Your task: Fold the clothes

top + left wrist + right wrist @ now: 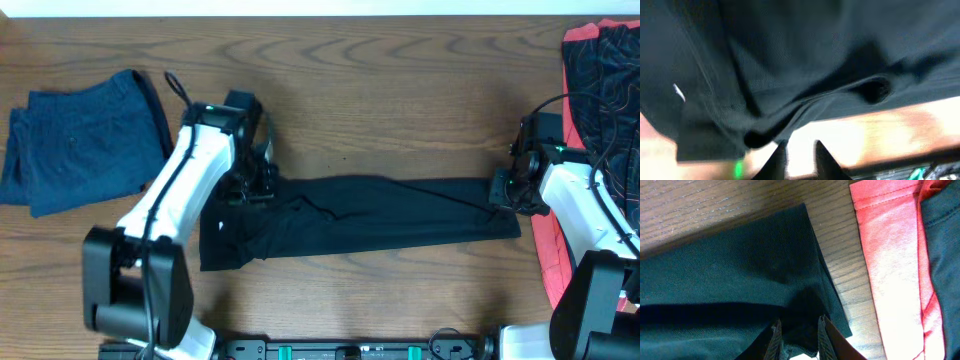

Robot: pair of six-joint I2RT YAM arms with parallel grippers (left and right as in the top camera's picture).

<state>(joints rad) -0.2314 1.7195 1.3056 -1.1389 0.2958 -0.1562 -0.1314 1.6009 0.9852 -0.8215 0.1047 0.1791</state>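
Overhead, the black trousers (380, 215) lie stretched in a long band across the middle of the wooden surface (400, 90). The wider, rumpled end is toward the left arm and the narrow end toward the right arm. A small white logo (221, 226) shows on the rumpled end. The left claw (255, 185) sits over the upper edge of that end, and the right claw (503, 190) sits at the opposite tip.

A dark blue garment (80, 145) lies folded at the far left, well apart from the trousers. A red-and-black patterned piece (600, 60) lies at the far right edge, with more red cloth running down beside the right arm.

Left wrist view, blurred: the left claw (799, 155) has its fingers parted a little. Bare surface (865, 135) shows in the gap, so it has hold of nothing. The creased edge of the trousers (790, 60) lies just beyond the tips, and the logo (679, 92) is off to the left.

Right wrist view: the right claw (799, 337) also stands slightly parted, directly over the corner of the trousers (730, 270). Black cloth shows in the gap, lying flat and not pinched. The red cloth (895, 255) lies just beside that corner, with a strip of wood (840, 270) between them.
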